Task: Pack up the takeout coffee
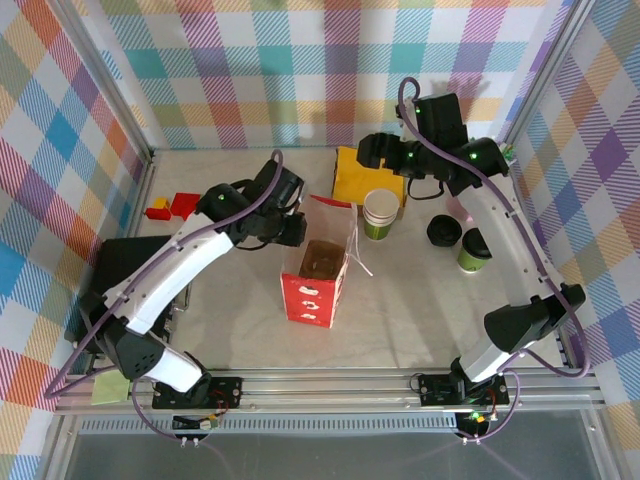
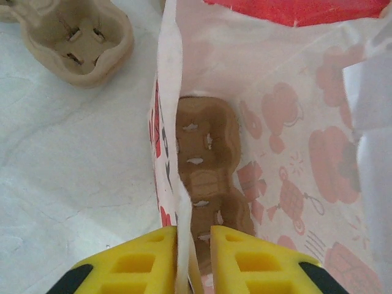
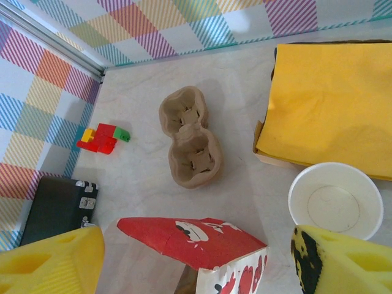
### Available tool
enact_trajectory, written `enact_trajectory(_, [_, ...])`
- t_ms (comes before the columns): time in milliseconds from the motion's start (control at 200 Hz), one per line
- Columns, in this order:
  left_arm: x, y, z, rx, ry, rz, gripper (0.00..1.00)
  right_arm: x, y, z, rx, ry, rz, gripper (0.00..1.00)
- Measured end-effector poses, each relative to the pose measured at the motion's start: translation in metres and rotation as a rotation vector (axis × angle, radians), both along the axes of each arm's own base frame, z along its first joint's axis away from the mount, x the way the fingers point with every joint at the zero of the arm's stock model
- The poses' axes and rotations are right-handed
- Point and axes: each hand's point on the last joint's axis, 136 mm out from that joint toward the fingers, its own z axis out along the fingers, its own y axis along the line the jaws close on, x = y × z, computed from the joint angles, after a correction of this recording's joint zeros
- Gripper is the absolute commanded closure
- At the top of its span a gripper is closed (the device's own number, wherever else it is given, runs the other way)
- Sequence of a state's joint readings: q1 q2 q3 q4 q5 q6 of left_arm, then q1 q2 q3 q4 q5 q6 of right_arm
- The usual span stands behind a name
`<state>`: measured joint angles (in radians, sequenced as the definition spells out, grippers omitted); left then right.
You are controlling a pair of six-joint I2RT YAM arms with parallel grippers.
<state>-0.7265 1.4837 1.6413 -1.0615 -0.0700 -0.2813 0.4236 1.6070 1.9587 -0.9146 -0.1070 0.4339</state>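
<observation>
Holding the bag (image 1: 318,280) open is the step in hand, as I judge it. The left pincer (image 2: 193,260) is closing on the bag's left wall, with the thin paper between its yellow fingers (image 2: 159,242) near the upper edge. The bag stands upright in the middle of the table (image 1: 400,315), and a cardboard carrier (image 2: 205,174) lies in its bottom. The coffee (image 1: 474,250) sits upright on the table to the right, well apart from the bag, with its black lid on. It is just beside a loose lid (image 1: 443,232) and to the right of the stack of cups (image 1: 380,213). The right pincer (image 3: 196,239) hangs wide open and empty above the bag's far edge and the stack, not near the coffee. To do this well, the left grip should draw the wall gently outward so the mouth gapes wide. It should not lift or tip the light bag, or tear the paper. The right arm should choose the lidded cup, not the stack, take it around the body below the lid, carry it level and lower it straight into a carrier well.
</observation>
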Motion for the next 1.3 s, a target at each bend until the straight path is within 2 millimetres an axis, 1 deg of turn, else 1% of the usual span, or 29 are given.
enact_trajectory(105, [-0.002,0.001,0.011,-0.03,-0.036,0.031,0.85,0.002,0.001,-0.002,-0.001,0.004,0.0,0.2])
enact_trajectory(195, [-0.004,0.005,0.013,-0.051,-0.05,0.07,0.86,0.003,0.001,-0.001,0.0,0.002,0.0,0.2])
enact_trajectory(265, [-0.005,0.009,0.012,-0.056,-0.051,0.097,0.75,0.003,0.001,-0.002,-0.001,0.003,0.0,0.2])
enact_trajectory(325, [-0.005,0.011,0.012,-0.064,-0.047,0.121,0.74,0.003,0.001,-0.002,-0.001,0.003,0.0,0.2])
enact_trajectory(345, [-0.005,0.012,0.012,-0.063,-0.049,0.126,0.72,0.003,0.001,-0.002,-0.002,0.003,0.0,0.2])
enact_trajectory(480, [-0.003,0.014,0.014,-0.062,-0.056,0.149,0.49,0.003,0.001,-0.002,-0.005,0.001,0.002,0.19])
enact_trajectory(535, [-0.001,0.014,0.017,-0.064,-0.068,0.154,0.44,0.003,0.001,-0.002,-0.006,0.001,0.002,0.19])
enact_trajectory(580, [0.001,0.015,0.021,-0.065,-0.079,0.166,0.42,0.003,-0.001,-0.003,-0.007,0.002,-0.001,0.19])
enact_trajectory(770, [0.013,0.02,0.028,-0.039,-0.118,0.222,0.41,0.005,-0.008,-0.004,-0.009,0.007,-0.017,0.18])
enact_trajectory(945, [0.019,0.023,0.014,0.016,-0.095,0.248,0.42,0.01,-0.023,-0.008,-0.011,0.02,-0.058,0.18])
enact_trajectory(980, [0.02,0.024,0.011,0.023,-0.088,0.251,0.43,0.011,-0.027,-0.009,-0.011,0.026,-0.067,0.18])
enact_trajectory(1035, [0.022,0.024,0.006,0.037,-0.073,0.255,0.48,0.011,-0.031,-0.012,-0.013,0.033,-0.077,0.18])
enact_trajectory(1180, [0.028,0.022,-0.007,0.061,-0.04,0.253,0.58,0.008,-0.038,-0.017,-0.014,0.048,-0.087,0.18])
enact_trajectory(1300, [0.031,0.022,-0.014,0.076,-0.025,0.254,0.61,0.004,-0.042,-0.023,-0.014,0.065,-0.09,0.18])
